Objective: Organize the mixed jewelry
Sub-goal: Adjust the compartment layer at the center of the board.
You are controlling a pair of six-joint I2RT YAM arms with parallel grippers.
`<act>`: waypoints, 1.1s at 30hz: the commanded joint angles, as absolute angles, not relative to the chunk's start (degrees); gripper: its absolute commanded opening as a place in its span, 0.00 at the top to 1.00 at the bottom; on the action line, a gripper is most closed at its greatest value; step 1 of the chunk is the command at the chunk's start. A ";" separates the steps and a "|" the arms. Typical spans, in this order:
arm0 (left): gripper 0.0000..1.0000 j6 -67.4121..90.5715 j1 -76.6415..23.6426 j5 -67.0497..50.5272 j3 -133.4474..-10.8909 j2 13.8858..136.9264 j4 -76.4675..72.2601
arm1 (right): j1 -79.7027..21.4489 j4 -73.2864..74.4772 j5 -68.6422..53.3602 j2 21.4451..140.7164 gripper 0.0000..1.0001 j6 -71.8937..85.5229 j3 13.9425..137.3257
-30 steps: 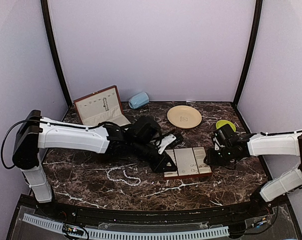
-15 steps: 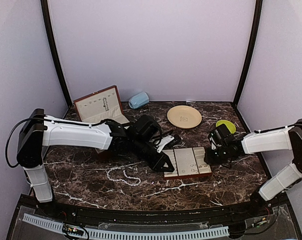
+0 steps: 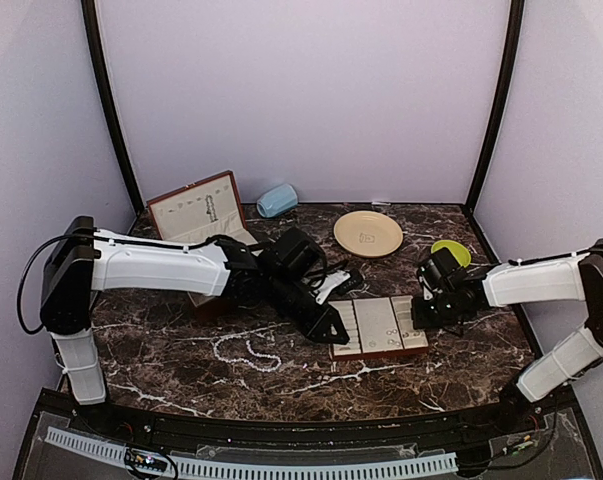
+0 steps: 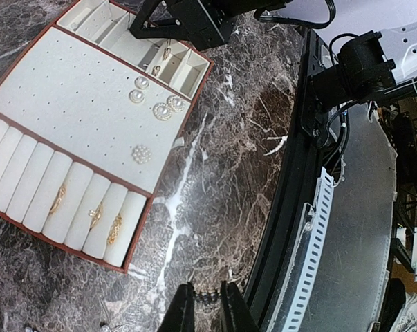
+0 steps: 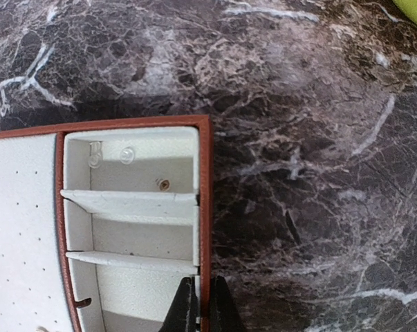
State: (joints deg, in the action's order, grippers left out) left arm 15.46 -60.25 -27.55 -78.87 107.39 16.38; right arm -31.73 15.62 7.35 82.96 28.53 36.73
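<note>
Earrings [image 4: 153, 104] sit in the tray [image 4: 70, 97], its rim pinched by the right hand [image 5: 201, 308]; left hand [image 4: 207, 311] narrow; pearl strand [image 3: 253, 350] unsorted near the tabletop's [image 3: 181, 375] front edge.

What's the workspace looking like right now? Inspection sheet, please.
Surface: dark marble table.
Job's things: pearl strand loose on table; rings, pearl earrings in slotted tray.
Clutter: open box, light-blue cylinder, cream plate, green dish toward the back.
Grippers: left gripper shut on small beaded piece; right gripper shut on tray's rim.
Cables: black cable looping at left arm's shoulder.
Surroundings: lilac walls, black corner posts.
</note>
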 commanded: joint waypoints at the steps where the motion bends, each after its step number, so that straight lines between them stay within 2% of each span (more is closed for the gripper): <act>1: 0.92 15.83 -59.94 -31.00 -81.63 108.76 20.17 | -33.73 19.22 8.65 80.56 1.00 29.66 36.28; 12: 0.92 20.36 -59.92 -37.33 -83.80 112.83 22.97 | -40.04 19.67 8.88 79.71 1.00 33.78 35.23; 33: 0.95 20.10 -61.45 -30.38 -90.86 120.29 32.82 | -45.14 17.18 11.18 81.63 1.00 36.84 34.89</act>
